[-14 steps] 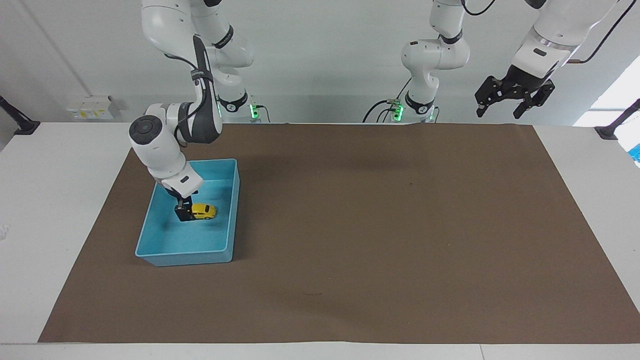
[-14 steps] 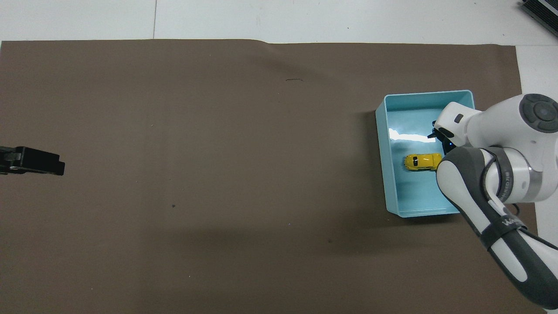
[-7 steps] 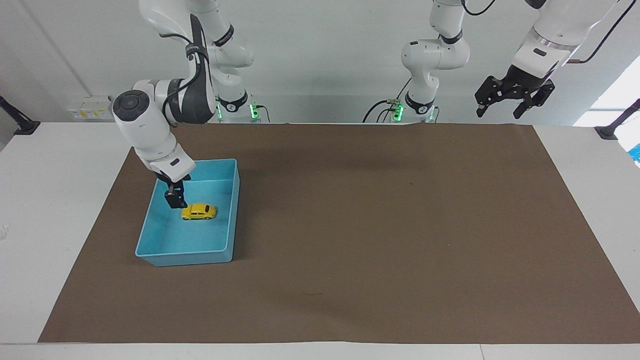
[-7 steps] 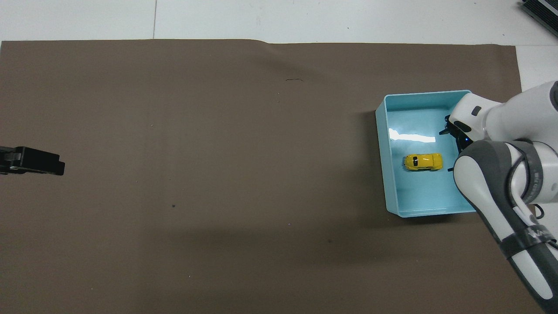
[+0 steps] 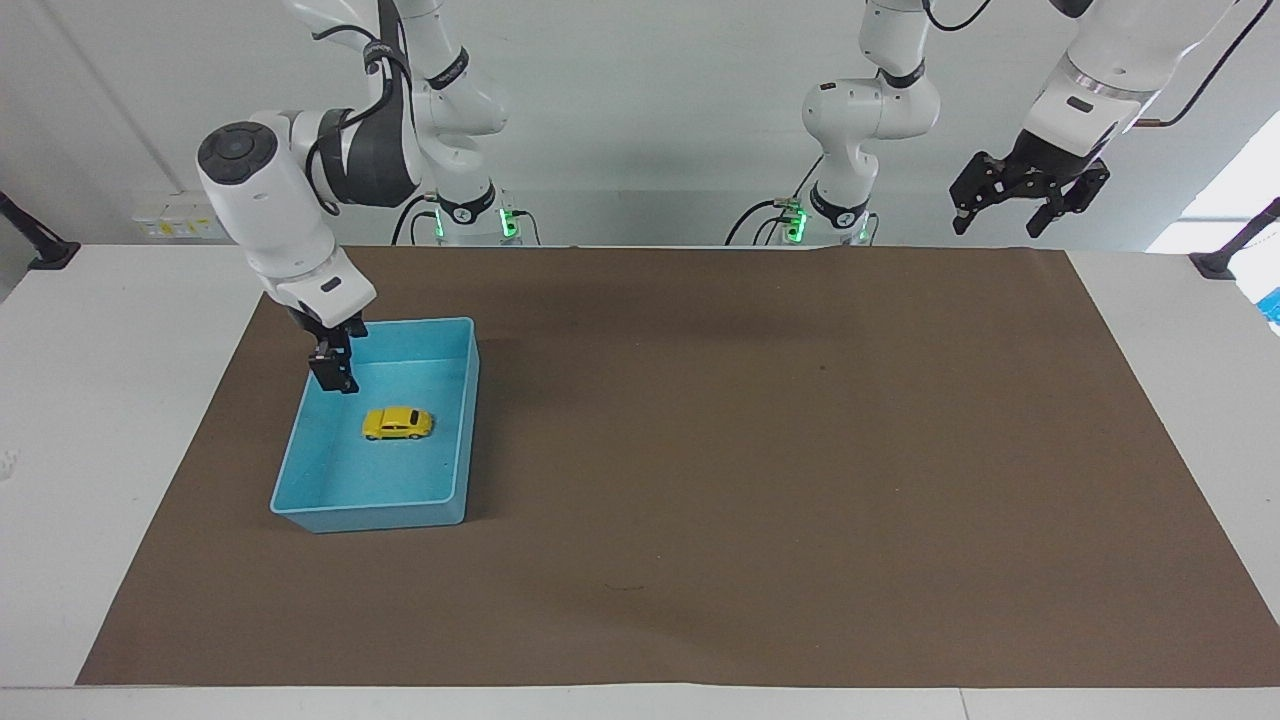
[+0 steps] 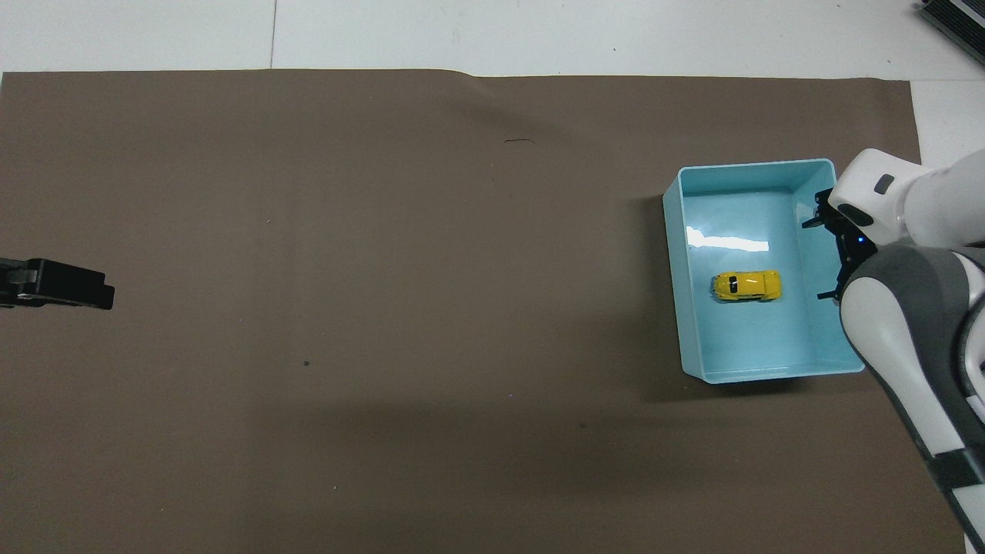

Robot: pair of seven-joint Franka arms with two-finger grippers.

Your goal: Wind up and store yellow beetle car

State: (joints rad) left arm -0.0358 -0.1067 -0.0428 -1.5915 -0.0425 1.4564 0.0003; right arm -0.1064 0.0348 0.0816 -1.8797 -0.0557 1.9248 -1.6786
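The yellow beetle car (image 5: 398, 423) (image 6: 746, 285) lies on its wheels on the floor of the blue bin (image 5: 370, 515) (image 6: 673, 254), free of any grip. My right gripper (image 5: 335, 378) (image 6: 835, 250) hangs open and empty over the bin's wall toward the right arm's end, above and apart from the car. My left gripper (image 5: 1000, 226) (image 6: 58, 285) waits open and empty, high over the left arm's end of the brown mat.
The brown mat (image 5: 760, 450) covers most of the white table (image 5: 100, 400). The blue bin stands on it toward the right arm's end. My right arm's elbow (image 6: 908, 323) overhangs the bin's corner nearest the robots.
My right gripper has risen from beside the car and drawn back over the bin's wall. The car stays where it lay. The left arm has not moved.
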